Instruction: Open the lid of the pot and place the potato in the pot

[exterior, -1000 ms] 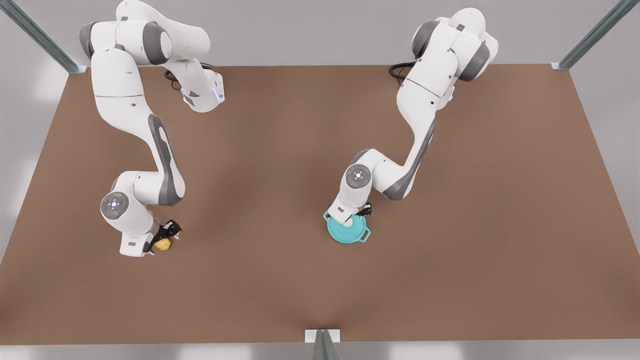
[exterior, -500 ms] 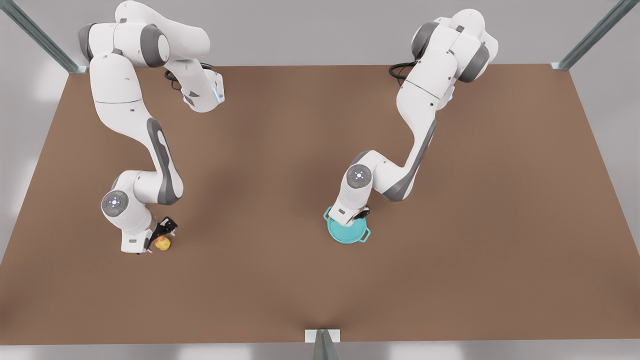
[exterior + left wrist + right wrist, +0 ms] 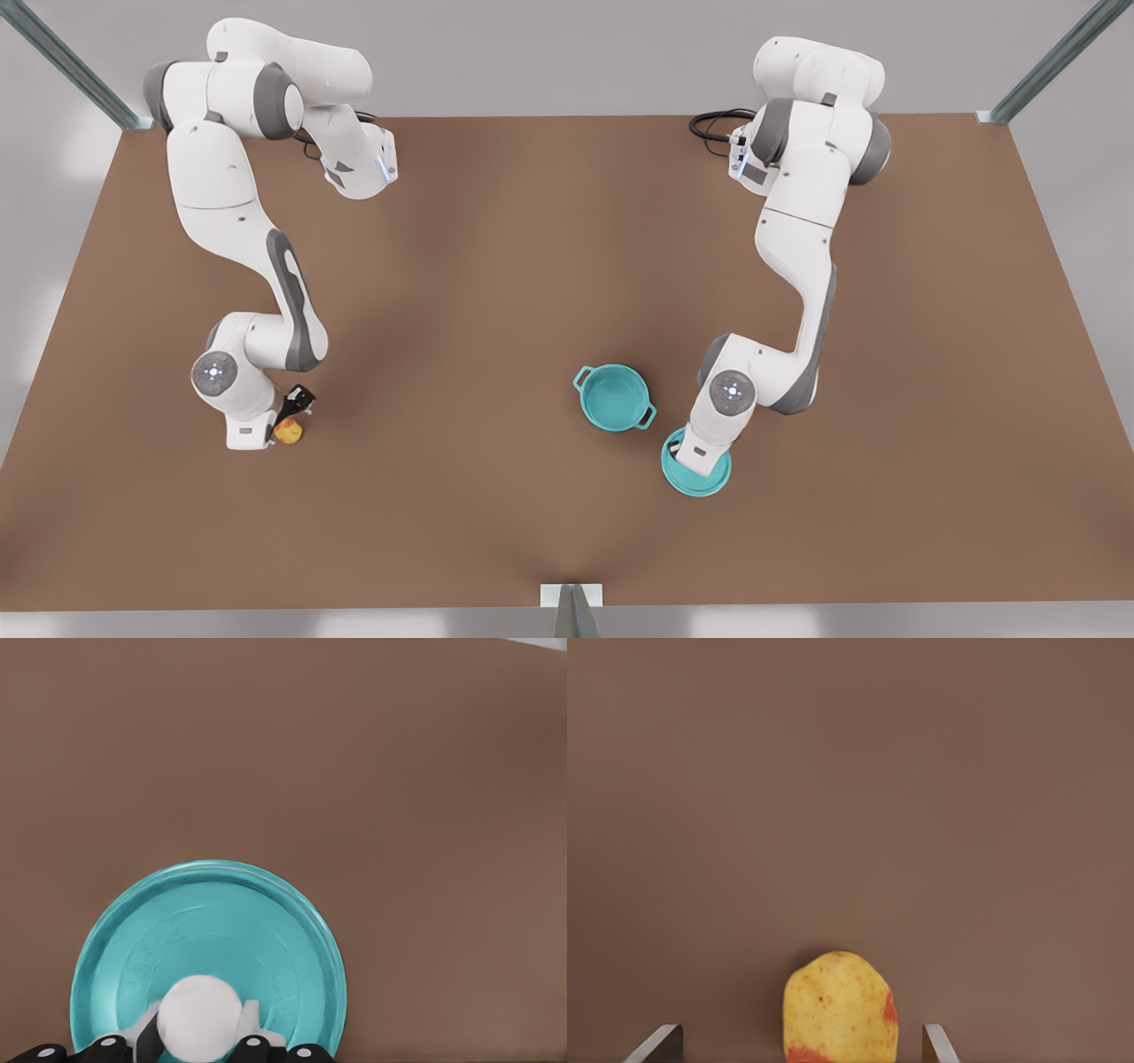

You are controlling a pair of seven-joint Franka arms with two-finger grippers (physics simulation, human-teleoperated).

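Lid now swung off the pot, clamped by its knob in the left gripper just beside it. Pot open. Still left: potato on the table, between the right gripper's spread fingers, ungrasped.

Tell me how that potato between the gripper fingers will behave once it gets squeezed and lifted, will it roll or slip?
The potato looks rounded and lumpy, so it could roll if nudged. The right gripper has its fingers open on either side, apart from it. Its smooth-looking skin may slip a little under narrow fingertips. It appears small, probably light.
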